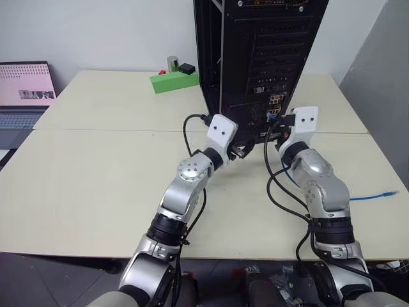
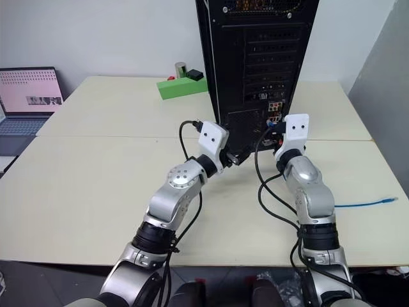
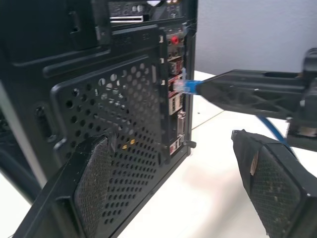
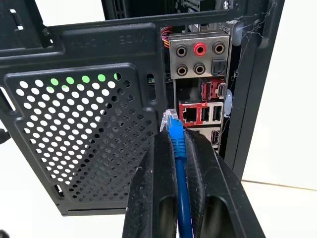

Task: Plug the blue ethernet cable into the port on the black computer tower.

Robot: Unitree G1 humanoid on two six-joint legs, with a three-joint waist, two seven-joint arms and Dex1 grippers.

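The step in hand looks like final alignment: the right tool (image 4: pixel 174 148) is clamped on the cable (image 4: pixel 177 144), plug just short of the tower (image 1: pixel 255 57). The port (image 4: pixel 189 115) sits at three o'clock of the plug; the next move likely needs a slight shift, then a straight push. The left tool (image 3: pixel 178 188) reaches level, jaws apart, beside the rear panel.

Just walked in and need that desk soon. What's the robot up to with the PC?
The robot is plugging a blue ethernet cable into the back of the black computer tower. Its right hand is shut on the cable just behind the clear plug, which sits close in front of the ethernet port but is not yet inserted. The left hand is open and holds nothing beside the tower's perforated rear panel. The cable's other end lies loose on the table.
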